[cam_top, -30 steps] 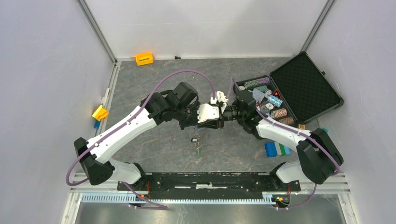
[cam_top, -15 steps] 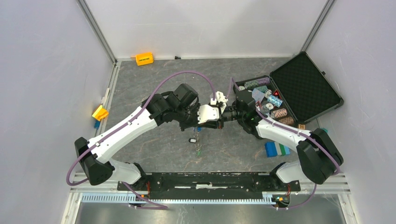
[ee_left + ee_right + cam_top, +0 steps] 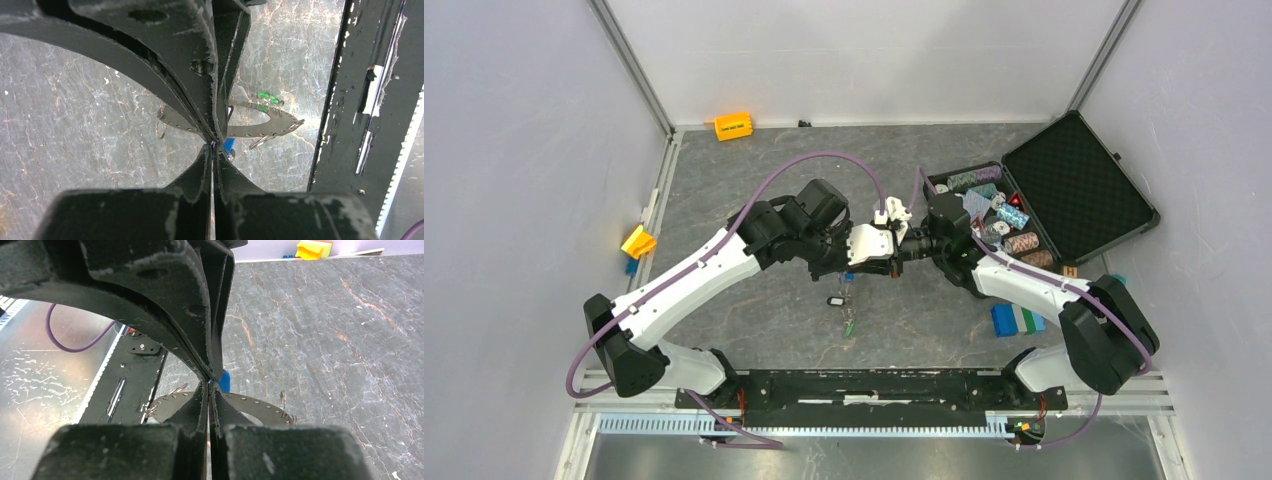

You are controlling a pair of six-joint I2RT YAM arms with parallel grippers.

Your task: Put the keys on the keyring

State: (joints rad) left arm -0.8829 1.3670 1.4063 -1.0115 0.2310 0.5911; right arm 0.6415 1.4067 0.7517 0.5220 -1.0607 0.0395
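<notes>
Both grippers meet above the middle of the table. In the left wrist view the keyring [image 3: 272, 125], a flat silvery ring with small holes and little split rings, crosses my shut left gripper [image 3: 213, 144] at its tips. A blue-tagged key [image 3: 228, 146] sits right at the tips and a green tag [image 3: 267, 96] lies beyond. In the right wrist view my right gripper [image 3: 210, 381] is shut at the blue tag [image 3: 223, 381], just past the keyring [image 3: 252, 405]. From above, the left gripper [image 3: 856, 270] and right gripper [image 3: 886, 262] hold the blue tag, and the keys [image 3: 846, 312] hang below.
An open black case [image 3: 1079, 190] with round striped chips stands at the right. Blue, green and white blocks [image 3: 1016, 320] lie near the right arm's base. An orange block [image 3: 733, 126] sits at the back, a yellow block [image 3: 638, 241] at the left wall. A black rail [image 3: 874, 385] runs along the front.
The hanging keys have swung a little under the grippers. Both arms have barely moved and the left gripper stays shut, while the right gripper has just closed.
</notes>
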